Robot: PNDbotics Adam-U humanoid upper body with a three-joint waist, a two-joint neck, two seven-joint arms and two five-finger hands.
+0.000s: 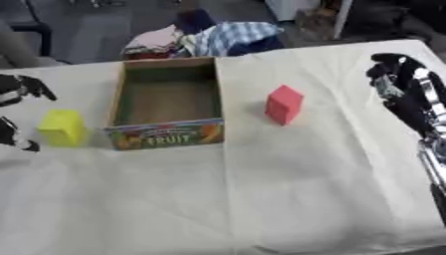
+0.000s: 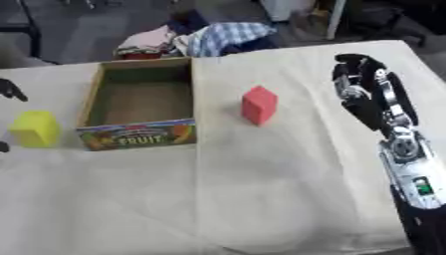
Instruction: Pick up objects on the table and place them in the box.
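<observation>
An open cardboard box (image 1: 166, 134) with "FRUIT" on its front wall stands left of the table's middle, and nothing shows inside it. A yellow block (image 1: 62, 127) stands upright just left of the box. A red block (image 1: 284, 104) stands to the right of the box. My left hand (image 1: 19, 89) shows at the left edge, open, with fingers spread above and below the yellow block's left side, not touching it. My right hand (image 2: 359, 84) hangs open at the right, well apart from the red block.
A white cloth (image 1: 261, 199) covers the table and lies bare in front. A pile of clothes (image 1: 205, 40) sits beyond the far edge behind the box. The table's right edge runs close behind my right arm (image 2: 409, 169).
</observation>
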